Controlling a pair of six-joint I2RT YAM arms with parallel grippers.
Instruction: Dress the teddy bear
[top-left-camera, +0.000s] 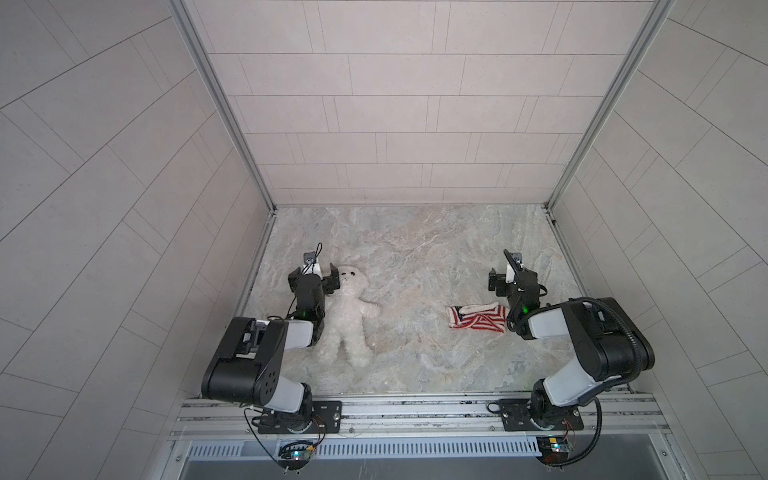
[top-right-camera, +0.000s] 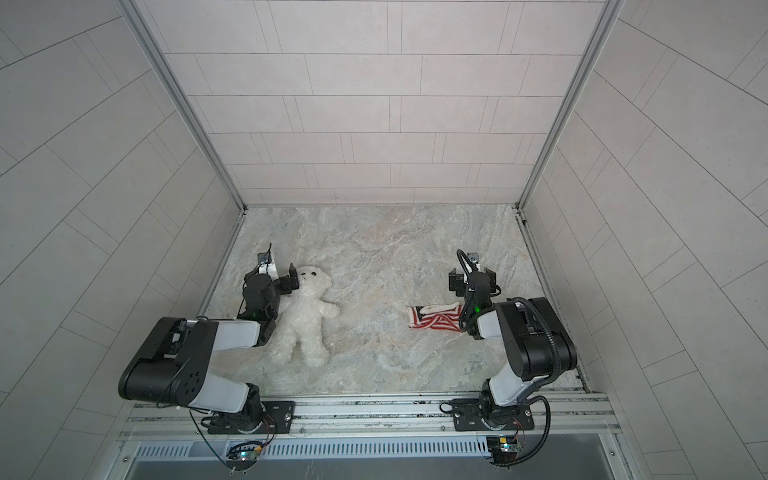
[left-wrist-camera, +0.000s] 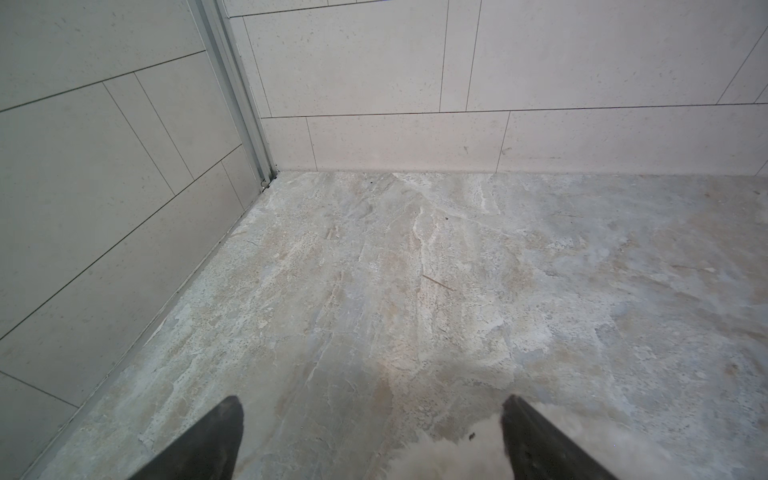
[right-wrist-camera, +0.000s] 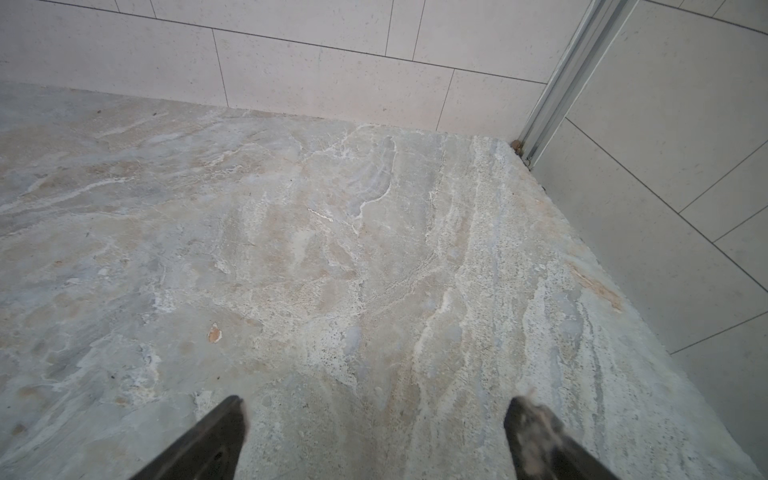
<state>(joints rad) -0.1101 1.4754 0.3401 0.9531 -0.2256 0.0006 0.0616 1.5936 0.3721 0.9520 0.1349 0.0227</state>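
Two things lie apart that should be one: the teddy bear (top-left-camera: 349, 316) is bare, and its red-and-white striped sweater (top-left-camera: 478, 319) is well away on the other half of the tabletop (top-left-camera: 415, 249). The bear is on its back on the left half, face up, head toward the far wall, legs toward my bases, arms spread.

My left pincer (top-left-camera: 312, 276) hangs right beside the bear's head with its jaws spread wide and nothing between them. In the left wrist view white fur (left-wrist-camera: 449, 457) shows at the lower edge around one fingertip (left-wrist-camera: 523, 428). I cannot tell whether that finger touches the head or only hovers over it.

Further out, the sweater lies crumpled flat, its cream cuff or hem turned toward the far wall. My right pincer (top-left-camera: 513, 281) is just past it on the far side, jaws also wide apart and empty, and the right wrist view shows only bare marble.

I judge the dressing has not begun and that this is the opening step, fetching the garment. The next move calls for my right pincer to pull back over the sweater, drop onto one edge of its opening and pinch a single layer of knit. My left pincer should steady the bear, or lift its head so the opening can go over it.
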